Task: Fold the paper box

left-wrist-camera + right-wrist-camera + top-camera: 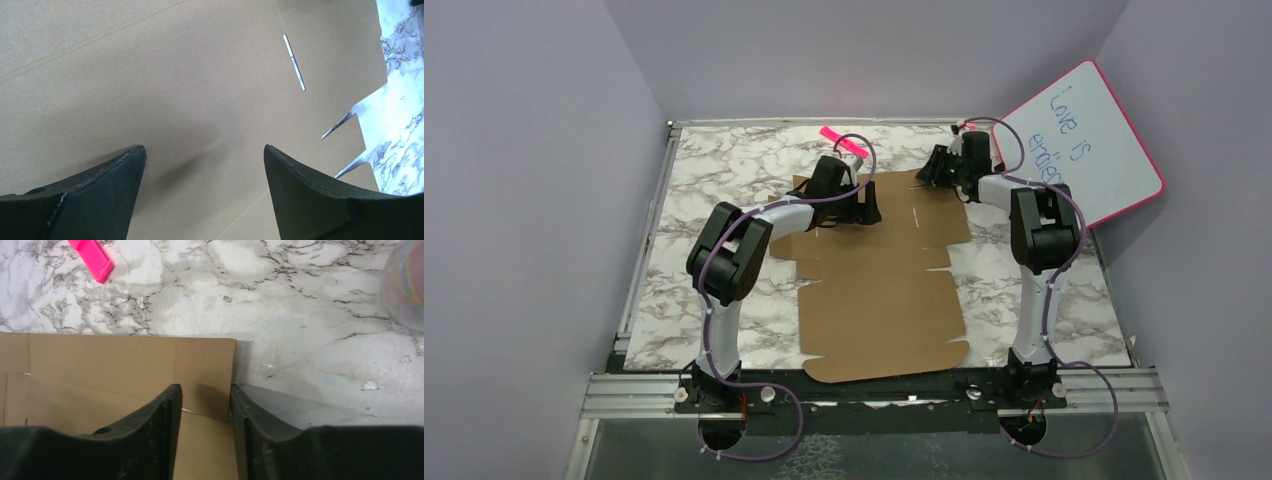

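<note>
Flat paper box (pixel 884 300), both arms at its far end.
It lies unfolded mid-worktop (pixel 724 170), running from 6 to 12 o'clock. The left pincer (pixel 204 148), jaws wide apart, hangs low over the 11 o'clock panel, probably to pin it. The right pincer (pixel 204 387) straddles the 1 o'clock corner flap, jaws half-narrowed; I cannot tell whether they clamp it.

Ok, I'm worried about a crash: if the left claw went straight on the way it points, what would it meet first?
Most likely the paper box: the left claw, open, points down onto its flat panel with nothing between.
</note>
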Robot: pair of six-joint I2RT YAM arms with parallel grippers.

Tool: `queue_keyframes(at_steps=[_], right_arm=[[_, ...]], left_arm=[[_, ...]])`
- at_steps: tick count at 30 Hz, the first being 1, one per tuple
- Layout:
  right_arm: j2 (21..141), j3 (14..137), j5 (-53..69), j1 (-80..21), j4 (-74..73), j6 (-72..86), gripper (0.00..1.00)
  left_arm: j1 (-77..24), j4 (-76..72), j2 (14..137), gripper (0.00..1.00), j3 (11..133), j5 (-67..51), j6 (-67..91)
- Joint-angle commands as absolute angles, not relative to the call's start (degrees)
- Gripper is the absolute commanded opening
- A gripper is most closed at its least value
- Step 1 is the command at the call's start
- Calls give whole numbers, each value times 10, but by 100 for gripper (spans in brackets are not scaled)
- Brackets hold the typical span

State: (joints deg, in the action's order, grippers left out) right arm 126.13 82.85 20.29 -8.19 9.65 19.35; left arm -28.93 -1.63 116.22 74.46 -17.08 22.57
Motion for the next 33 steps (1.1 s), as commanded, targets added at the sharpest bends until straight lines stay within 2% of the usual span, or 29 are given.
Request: queue_keyframes(at_steps=[1,6,11,33], right_arm=[[1245,818,218,-80,105,177,42],[1212,800,199,-81,107,156,28],[1185,789,173,-88,101,135,24],[1173,820,10,-191,25,14,24]], left_arm=[[-289,-9,1194,89,745,-184,218],[-289,-14,1206,89,745,-192,222],[-289,-19,1214,89,744,-204,227],[-289,-58,1218,89,715,-221,240]])
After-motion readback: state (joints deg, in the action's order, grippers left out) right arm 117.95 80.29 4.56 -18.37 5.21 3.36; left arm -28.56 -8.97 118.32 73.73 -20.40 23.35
